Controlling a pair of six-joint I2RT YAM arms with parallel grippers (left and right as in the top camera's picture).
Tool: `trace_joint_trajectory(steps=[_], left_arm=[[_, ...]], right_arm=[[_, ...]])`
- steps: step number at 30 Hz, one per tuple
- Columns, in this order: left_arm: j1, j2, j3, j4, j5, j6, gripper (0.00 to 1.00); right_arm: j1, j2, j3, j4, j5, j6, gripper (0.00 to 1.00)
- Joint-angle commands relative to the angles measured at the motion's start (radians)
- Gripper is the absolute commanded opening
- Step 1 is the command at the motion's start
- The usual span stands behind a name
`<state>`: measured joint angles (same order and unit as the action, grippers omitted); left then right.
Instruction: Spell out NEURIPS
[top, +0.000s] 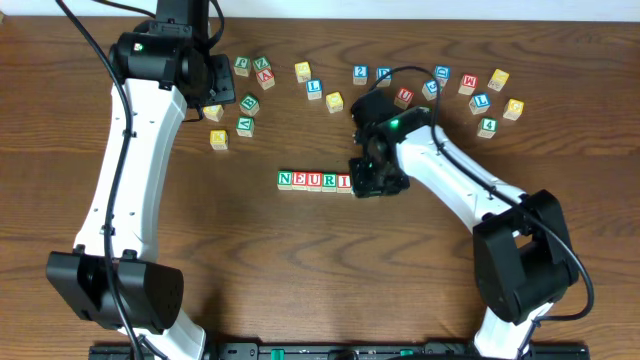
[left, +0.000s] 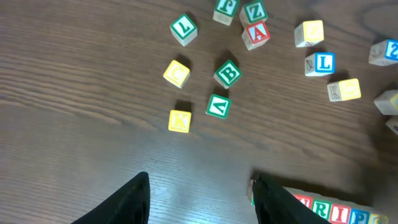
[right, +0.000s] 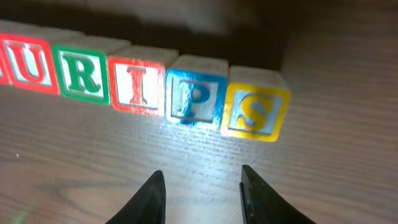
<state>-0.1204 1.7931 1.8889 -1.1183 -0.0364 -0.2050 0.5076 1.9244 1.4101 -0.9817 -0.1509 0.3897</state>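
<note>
neatly, cubic wooden letter blocks (right: 135, 84) line the grained wood table (right: 336, 149).

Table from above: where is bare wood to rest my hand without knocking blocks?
The widest bare patch is the table below the lettered row, between the left arm and right arm. A narrower one lies between the row and the scattered blocks above it. Those blocks crowd the top strip; the right tool crowds the row's right end.
</note>
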Motion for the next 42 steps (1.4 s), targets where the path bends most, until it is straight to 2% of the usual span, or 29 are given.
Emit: trace_joint_trajectory(steps=[1,17,42], left_arm=[[0.016,0.000,-0.010,0.001,-0.032,0.013,0.53],[0.047,0.000,-0.010,0.001,-0.032,-0.010,0.52],[0.047,0.000,-0.010,0.001,-0.032,-0.010,0.53]], right_arm=[[0.010,0.011,-0.014,-0.005,0.021,0.034,0.34],[0.031,0.098,-0.018,0.002,0.044,0.089,0.31],[0.030,0.105,-0.018,0.044,0.100,0.114,0.33]])
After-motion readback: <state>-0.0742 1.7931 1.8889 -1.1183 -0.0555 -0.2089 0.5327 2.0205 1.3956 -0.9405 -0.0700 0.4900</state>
